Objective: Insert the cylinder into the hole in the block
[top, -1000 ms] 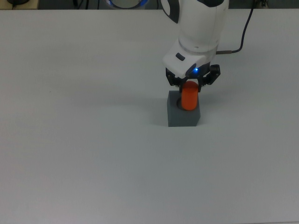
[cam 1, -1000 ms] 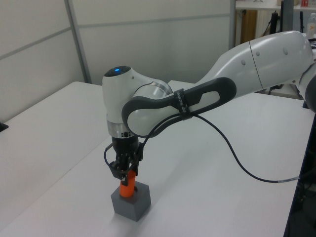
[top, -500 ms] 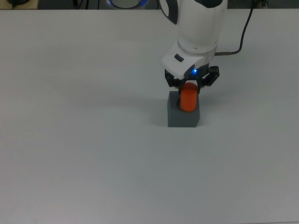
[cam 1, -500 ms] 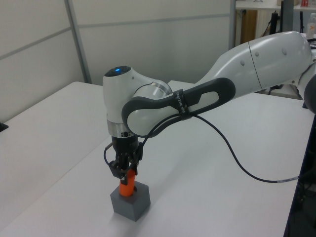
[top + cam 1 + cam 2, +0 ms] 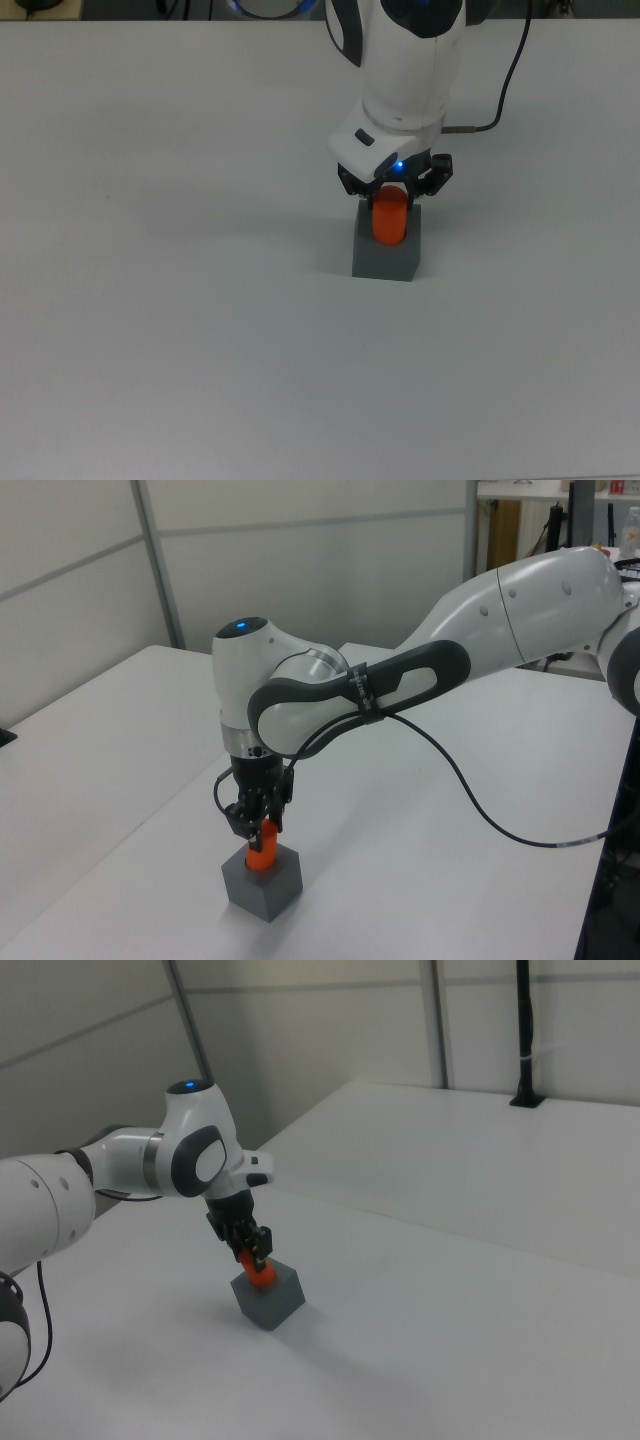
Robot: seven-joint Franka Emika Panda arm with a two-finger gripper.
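Note:
My gripper [image 5: 392,196] is shut on the upper end of the orange-red cylinder [image 5: 390,222], which stands upright. The cylinder's lower end sits in the top face of the dark grey block [image 5: 386,260], so the hole is hidden under it. In the left view only a short orange stub of the cylinder [image 5: 262,857] shows between the gripper [image 5: 257,830] and the block [image 5: 263,888]. The right view shows the same: the gripper [image 5: 253,1251] directly above, the cylinder [image 5: 262,1276] sunk into the block [image 5: 272,1300]. The block rests on the white table [image 5: 150,300].
A black cable [image 5: 512,75] runs from the arm across the table in the top view's upper right and trails over the surface [image 5: 480,815] in the left view. A black post [image 5: 524,1030] stands at the table's far edge in the right view.
The cylinder has gone lower into the block, so less orange shows. The gripper and the block have shifted slightly toward the top view's left.

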